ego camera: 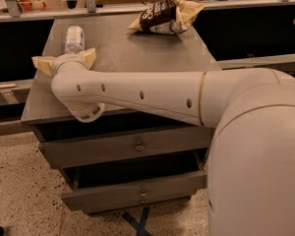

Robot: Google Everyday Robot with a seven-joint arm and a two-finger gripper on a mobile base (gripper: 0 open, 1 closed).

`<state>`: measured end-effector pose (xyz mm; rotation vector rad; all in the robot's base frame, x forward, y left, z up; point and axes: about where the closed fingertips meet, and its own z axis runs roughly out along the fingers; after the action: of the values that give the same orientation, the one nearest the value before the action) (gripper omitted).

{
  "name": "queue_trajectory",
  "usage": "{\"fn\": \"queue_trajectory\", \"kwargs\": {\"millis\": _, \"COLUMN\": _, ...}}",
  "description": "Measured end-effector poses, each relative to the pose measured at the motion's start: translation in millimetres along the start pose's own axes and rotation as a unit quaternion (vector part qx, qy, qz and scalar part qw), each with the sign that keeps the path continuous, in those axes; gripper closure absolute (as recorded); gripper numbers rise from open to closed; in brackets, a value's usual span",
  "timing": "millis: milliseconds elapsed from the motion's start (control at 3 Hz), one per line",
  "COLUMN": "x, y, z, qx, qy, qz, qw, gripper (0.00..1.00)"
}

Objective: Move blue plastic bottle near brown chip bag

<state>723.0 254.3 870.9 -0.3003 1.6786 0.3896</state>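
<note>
The blue plastic bottle [73, 37] lies on its side at the far left of the grey table [137, 58], its pale label facing up. The brown chip bag [164, 16] lies at the table's far edge, right of centre, well apart from the bottle. My gripper [65, 59] is at the end of the white arm [147, 95], just at the near end of the bottle. Its two tan fingers [42, 64] are spread open to either side of the bottle's near end. Whether they touch the bottle is hidden.
The table has two drawers [132, 146] at its front. Dark shelving with a metal rail [49, 14] runs behind the table. My white body [260, 156] fills the right foreground. The floor [19, 191] is speckled.
</note>
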Motion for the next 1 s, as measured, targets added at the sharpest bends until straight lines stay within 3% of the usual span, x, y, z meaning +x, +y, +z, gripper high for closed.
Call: {"fn": "queue_trajectory", "kwargs": {"millis": 1000, "x": 6.1, "y": 13.9, "z": 4.3, "qx": -0.049, "qy": 0.03, "qz": -0.003, "qw": 0.9984, "gripper": 0.75}}
